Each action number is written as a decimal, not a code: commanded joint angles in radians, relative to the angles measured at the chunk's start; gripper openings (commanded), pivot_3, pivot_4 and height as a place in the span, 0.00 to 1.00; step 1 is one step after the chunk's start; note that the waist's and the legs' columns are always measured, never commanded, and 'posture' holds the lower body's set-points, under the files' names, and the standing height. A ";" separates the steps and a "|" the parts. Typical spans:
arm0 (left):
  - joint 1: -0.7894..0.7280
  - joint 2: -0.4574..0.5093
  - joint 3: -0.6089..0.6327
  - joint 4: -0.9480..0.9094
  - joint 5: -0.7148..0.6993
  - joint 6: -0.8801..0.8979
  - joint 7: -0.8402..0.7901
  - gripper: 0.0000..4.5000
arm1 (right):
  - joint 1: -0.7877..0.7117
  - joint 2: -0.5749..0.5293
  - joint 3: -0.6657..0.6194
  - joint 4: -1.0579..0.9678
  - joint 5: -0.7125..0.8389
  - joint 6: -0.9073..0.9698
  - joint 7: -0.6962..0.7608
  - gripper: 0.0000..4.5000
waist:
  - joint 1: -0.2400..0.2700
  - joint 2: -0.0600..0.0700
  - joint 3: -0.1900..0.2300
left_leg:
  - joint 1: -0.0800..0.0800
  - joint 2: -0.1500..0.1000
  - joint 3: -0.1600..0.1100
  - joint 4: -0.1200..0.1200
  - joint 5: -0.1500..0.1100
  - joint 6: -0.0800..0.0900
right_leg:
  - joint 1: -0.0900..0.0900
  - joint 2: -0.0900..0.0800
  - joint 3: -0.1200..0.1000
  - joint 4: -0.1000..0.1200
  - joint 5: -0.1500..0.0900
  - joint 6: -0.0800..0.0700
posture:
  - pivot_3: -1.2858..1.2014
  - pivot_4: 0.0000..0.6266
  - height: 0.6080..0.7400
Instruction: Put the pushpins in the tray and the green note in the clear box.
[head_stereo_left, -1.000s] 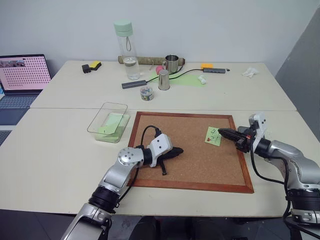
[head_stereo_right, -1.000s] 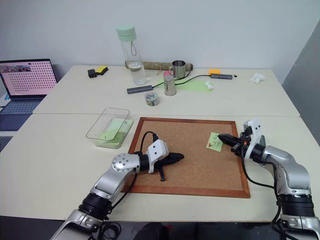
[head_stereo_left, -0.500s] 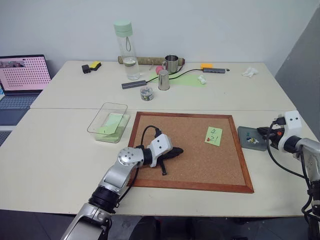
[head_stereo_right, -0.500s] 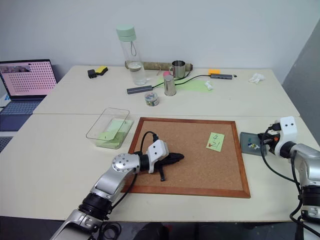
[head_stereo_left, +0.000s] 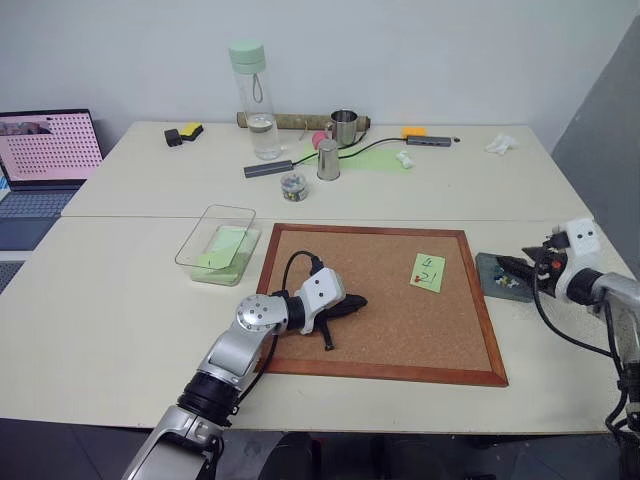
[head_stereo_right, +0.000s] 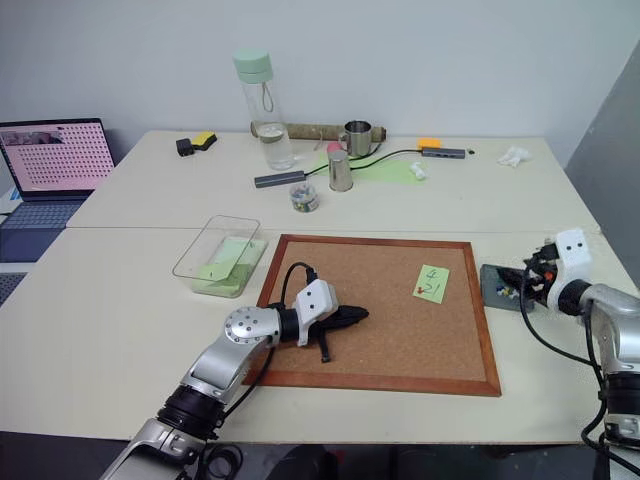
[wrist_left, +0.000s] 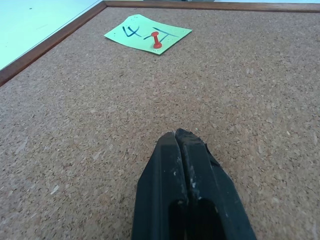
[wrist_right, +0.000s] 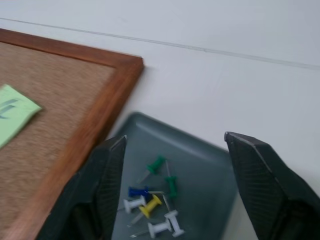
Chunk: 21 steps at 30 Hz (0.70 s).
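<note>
The green note (head_stereo_left: 427, 272) lies on the cork board, held by one red pushpin (wrist_left: 156, 40) near its lower-left edge. The dark-grey tray (wrist_right: 210, 175) sits on the table just off the board's right edge, with several pushpins (wrist_right: 157, 192) in it, green, blue, yellow and white. My right gripper (wrist_right: 175, 137) hovers open over the tray, its fingers (wrist_right: 107, 175) spread to either side with nothing between them. My left gripper (wrist_left: 176, 134) rests shut and empty on the cork, left of centre and well short of the note. The clear box (head_stereo_left: 215, 236) stands left of the board.
The wood-framed cork board (head_stereo_left: 380, 372) fills the middle of the near table. Pale-green notes lie in the clear box. At the back stand a water bottle (head_stereo_left: 254, 100), two metal cups (head_stereo_left: 328, 160), a small jar of pins (head_stereo_left: 293, 186) and cables. A laptop (head_stereo_left: 45, 150) sits far left.
My right gripper left the note, swung right to above the tray, and went from shut to open. The left arm has not moved.
</note>
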 joint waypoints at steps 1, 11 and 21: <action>0.026 0.011 -0.037 0.040 0.035 0.016 -0.015 0.00 | 0.025 -0.003 0.096 -0.199 0.000 -0.076 0.095 0.77 | -0.001 0.000 0.000 | 0.000 0.000 0.000 0.000 0.000 0.000 | 0.000 0.000 0.000 0.000 0.000 0.000 | 0.52 0.24 1.00; 0.017 0.005 -0.046 0.036 0.035 0.021 -0.014 0.00 | -0.051 0.167 0.279 -0.097 -0.094 -0.166 0.065 0.77 | -0.001 -0.002 0.000 | 0.007 0.000 -0.002 -0.001 0.000 0.000 | 0.008 0.000 -0.001 -0.002 -0.001 0.001 | 0.52 0.24 1.00; 0.037 0.015 -0.044 0.011 0.032 0.031 -0.012 0.00 | -0.072 0.199 0.259 0.035 -0.085 -0.213 0.094 0.58 | -0.002 -0.002 0.000 | 0.010 0.000 -0.002 -0.002 0.000 0.000 | 0.011 0.000 -0.001 -0.004 -0.001 0.001 | 0.52 0.24 1.00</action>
